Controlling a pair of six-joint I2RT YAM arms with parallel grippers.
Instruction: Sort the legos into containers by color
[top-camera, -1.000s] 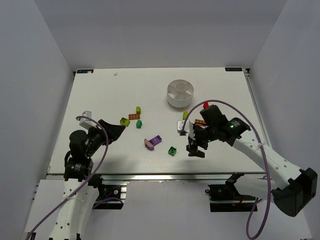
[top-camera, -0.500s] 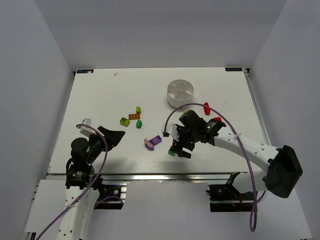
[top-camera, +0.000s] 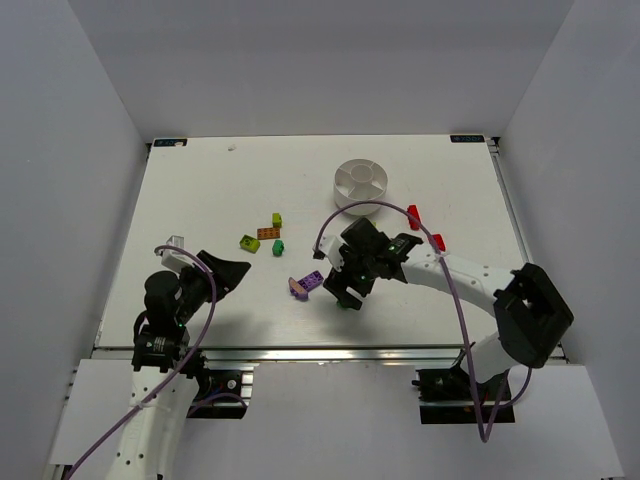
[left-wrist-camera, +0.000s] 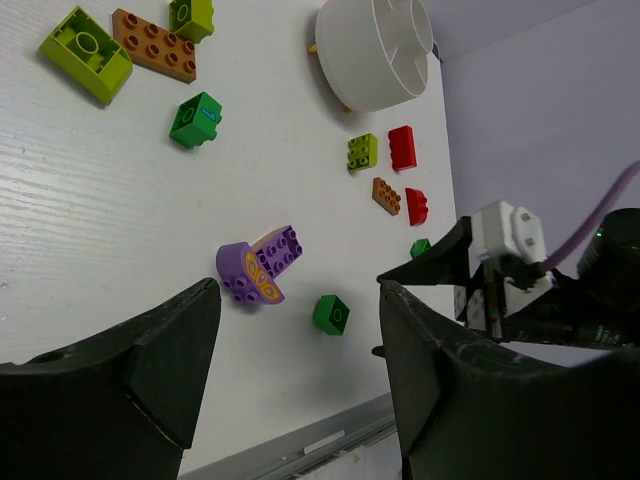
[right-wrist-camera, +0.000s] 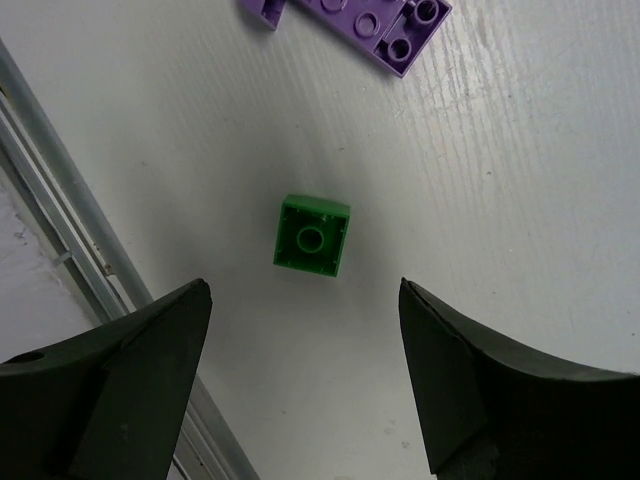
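We see the right end effector (right-wrist-camera: 303, 290) spread wide with nothing in its grip. It hangs directly over a small dark green studded plastic brick (right-wrist-camera: 312, 235), which lies on the white tabletop (right-wrist-camera: 500, 250) near the front edge, close to a purple studded plastic piece (right-wrist-camera: 365, 25). The left end effector (top-camera: 235, 270) is likewise wide open and empty, well apart to the left. The round white sectioned dish (top-camera: 358, 206) stands farther back. A flat orange plastic brick (top-camera: 268, 233) and a red plastic brick (top-camera: 413, 214) lie loose on the tabletop outside it.
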